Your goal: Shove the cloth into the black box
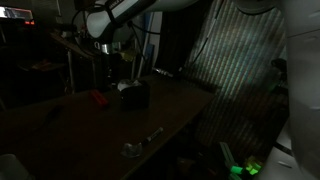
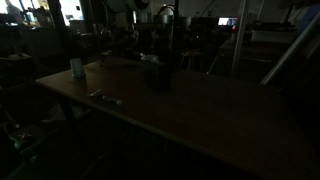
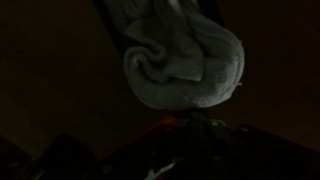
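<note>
Cloth (image 3: 185,65) is resting balled up in a wad in the top of the box in wrist view. Fingers are sitting together and looking empty, clear of the wad (too dark to see the pads themselves). Box (image 1: 135,96) is sitting on the table (image 1: 175,112), below the gripper and a bit to one side, w/ a red obj (image 1: 97,97) just beside it. Ext views are running dim but faintly show the cloth.

Handling, imo: fabric is looking thick, light and floppy. Nothing to break, but it's likely going to puff back up & drape over the box rim. Best gripping at the bunched middle, then pushing down into the opening w/ closed fingers.
</note>
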Tool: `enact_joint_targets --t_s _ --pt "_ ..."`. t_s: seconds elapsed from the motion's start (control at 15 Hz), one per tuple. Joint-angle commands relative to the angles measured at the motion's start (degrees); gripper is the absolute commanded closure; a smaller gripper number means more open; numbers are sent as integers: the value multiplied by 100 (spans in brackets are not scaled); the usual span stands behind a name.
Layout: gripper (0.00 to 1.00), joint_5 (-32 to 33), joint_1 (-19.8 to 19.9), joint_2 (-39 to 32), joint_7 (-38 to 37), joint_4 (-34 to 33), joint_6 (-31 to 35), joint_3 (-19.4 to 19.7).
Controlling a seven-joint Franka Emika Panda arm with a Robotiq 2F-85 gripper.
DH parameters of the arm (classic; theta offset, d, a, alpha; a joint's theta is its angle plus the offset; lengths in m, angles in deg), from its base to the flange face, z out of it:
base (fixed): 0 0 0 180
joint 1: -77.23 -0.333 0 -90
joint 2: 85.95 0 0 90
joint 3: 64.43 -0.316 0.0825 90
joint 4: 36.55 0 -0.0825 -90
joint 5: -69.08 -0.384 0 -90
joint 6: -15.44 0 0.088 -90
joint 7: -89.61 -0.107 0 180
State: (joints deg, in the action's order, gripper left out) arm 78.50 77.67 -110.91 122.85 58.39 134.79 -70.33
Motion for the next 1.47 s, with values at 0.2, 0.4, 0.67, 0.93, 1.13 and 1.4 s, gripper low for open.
enact_joint_targets --t_s 0.2,0.4,0.67,0.93,1.13,1.4 --pt "100 50 90 56 87 -28 -39 103" --pt "100 53 161 142 66 16 -18 172" --pt "100 20 242 257 45 55 -1 222" --pt "100 11 280 351 31 73 -2 246" --pt "100 -21 313 388 24 80 -13 269" --pt "100 -29 359 424 -1 135 -13 300"
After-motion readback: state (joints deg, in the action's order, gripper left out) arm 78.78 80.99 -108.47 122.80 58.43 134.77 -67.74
